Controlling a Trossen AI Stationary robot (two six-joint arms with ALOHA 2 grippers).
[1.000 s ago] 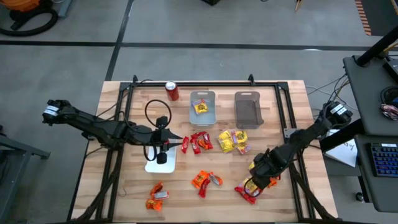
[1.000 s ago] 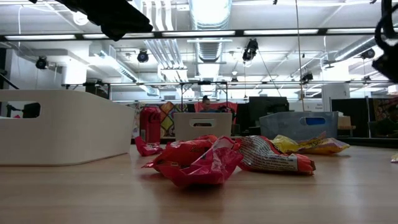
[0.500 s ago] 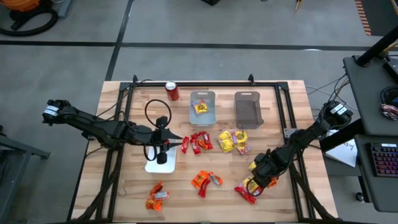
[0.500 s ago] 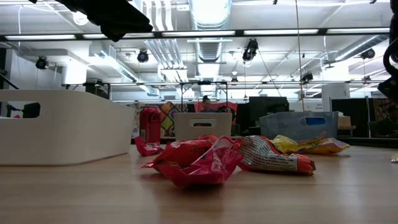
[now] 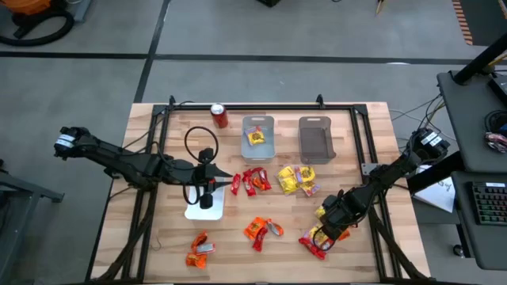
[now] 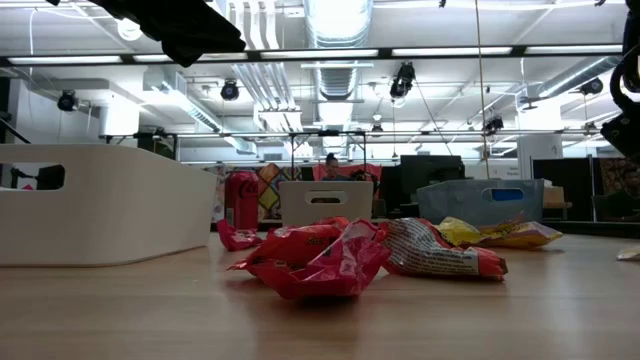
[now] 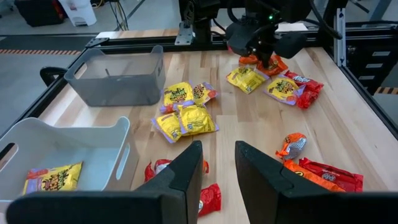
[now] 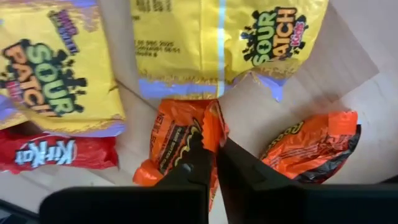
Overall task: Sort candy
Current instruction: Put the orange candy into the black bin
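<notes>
Candy [image 5: 256,181] lies scattered across the wooden surface [image 5: 158,237]. Orange packets [image 5: 200,249] sit near the front edge at the left; red ones lie at the middle, more orange [image 5: 261,229] in front of them, and a yellow heap [image 5: 297,180] just right of the reds. The left hand [image 5: 232,183], fingers slightly apart and holding nothing, hovers beside the red packets, over a white tray [image 5: 207,207]. Toward the far edge stand a red can [image 5: 219,116], a grey tray [image 5: 258,136] holding one yellow packet [image 5: 256,137], and a darker tray [image 5: 316,139]. Near the front right corner, the right hand [image 8: 214,155] is clamped on an orange packet [image 8: 180,140] among yellow bags reading "SOUR PATCH" [image 8: 46,74] and a red "KitKat" [image 8: 50,152].
</notes>
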